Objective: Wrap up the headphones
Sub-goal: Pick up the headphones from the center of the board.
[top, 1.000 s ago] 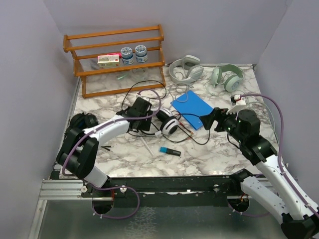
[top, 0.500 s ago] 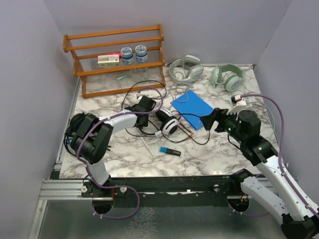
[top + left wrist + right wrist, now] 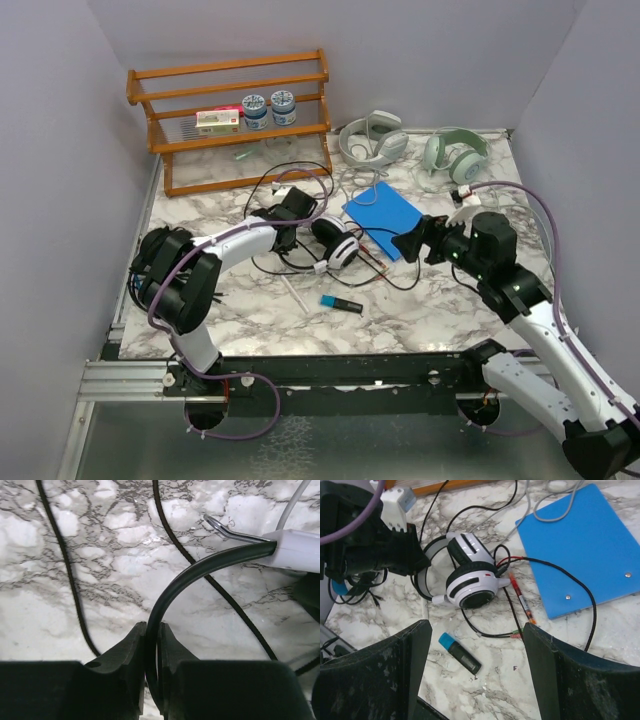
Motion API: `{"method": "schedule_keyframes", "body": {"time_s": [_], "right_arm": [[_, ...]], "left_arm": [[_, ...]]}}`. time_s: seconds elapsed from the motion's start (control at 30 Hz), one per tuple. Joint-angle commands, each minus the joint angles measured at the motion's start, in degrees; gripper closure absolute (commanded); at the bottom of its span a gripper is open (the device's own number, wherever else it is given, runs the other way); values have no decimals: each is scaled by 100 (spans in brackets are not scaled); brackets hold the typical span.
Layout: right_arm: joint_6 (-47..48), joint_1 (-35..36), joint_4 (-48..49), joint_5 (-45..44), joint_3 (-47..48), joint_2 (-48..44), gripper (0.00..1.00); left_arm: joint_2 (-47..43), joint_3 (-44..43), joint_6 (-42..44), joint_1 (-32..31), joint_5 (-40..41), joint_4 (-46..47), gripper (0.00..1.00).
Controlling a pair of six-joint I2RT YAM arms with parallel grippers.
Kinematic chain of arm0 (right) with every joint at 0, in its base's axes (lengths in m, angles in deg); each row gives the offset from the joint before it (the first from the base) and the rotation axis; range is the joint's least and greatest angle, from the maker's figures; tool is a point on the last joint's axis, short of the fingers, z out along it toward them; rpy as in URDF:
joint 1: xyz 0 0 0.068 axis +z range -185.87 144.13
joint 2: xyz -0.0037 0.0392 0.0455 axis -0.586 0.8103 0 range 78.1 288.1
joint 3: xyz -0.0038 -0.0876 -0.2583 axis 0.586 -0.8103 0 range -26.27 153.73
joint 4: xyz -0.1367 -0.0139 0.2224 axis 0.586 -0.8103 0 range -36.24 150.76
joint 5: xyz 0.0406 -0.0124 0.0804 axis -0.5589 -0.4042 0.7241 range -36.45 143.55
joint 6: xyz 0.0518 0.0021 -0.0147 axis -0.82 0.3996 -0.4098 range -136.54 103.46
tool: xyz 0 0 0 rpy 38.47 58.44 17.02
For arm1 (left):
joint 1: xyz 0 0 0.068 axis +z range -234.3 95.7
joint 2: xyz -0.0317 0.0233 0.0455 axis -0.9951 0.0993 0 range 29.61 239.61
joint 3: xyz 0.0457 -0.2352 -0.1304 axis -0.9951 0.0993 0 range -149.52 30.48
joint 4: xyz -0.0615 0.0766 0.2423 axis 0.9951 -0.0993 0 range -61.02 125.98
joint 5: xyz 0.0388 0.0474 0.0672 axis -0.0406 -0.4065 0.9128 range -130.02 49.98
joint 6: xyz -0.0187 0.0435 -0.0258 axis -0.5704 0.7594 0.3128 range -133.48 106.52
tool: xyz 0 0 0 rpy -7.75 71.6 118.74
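While left jaws pinch curved black band (image 3: pixel 200 566) of white-and-black headphones (image 3: pixel 470 582) | right jaws wide

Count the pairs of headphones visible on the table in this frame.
3. A white-and-black pair lies mid-table. A pale grey-white pair and a pale green pair sit side by side at the far edge. Another may be hidden from view.

Lit brightly and evenly from overhead, with only soft, short shadows on the white, grey-veined marble tabletop (image 3: pixel 430 300). Sharp from above. Softer close up: blurred and nearly black at the left gripper (image 3: pixel 151 626), with a thin sheen along the curved band of the white-and-black headphones (image 3: pixel 200 570). Likewise dark and unfocused at the right gripper (image 3: pixel 479 627).
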Motion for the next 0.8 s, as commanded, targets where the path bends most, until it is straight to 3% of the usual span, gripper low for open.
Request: {"method": "schedule_keyframes", "body": {"time_s": [0.0,0.13,0.33,0.43,0.63,0.77], "right_arm": [[228,-18,-53,695,442,548,17],[329,-11,-84,541,570,787,11],[293,-10,28,497,480,718,11],[171,-6,132,532,388,618,10],[138,-10,238,536,307,478,10],[226,-12,320,653,363,543,10]], "left_arm": [[-308,-643,-449,-131,812,-1188,100],[-406,-716,-804,-185,909,-1430,100],[-563,-993,-2239,-298,1911,-2540,100],[-1017,-740,-1872,-306,1448,-2078,100],[-2039,-414,-1654,-306,1321,-1625,100],[-2430,-729,-1157,-308,417,-1531,100]]}}
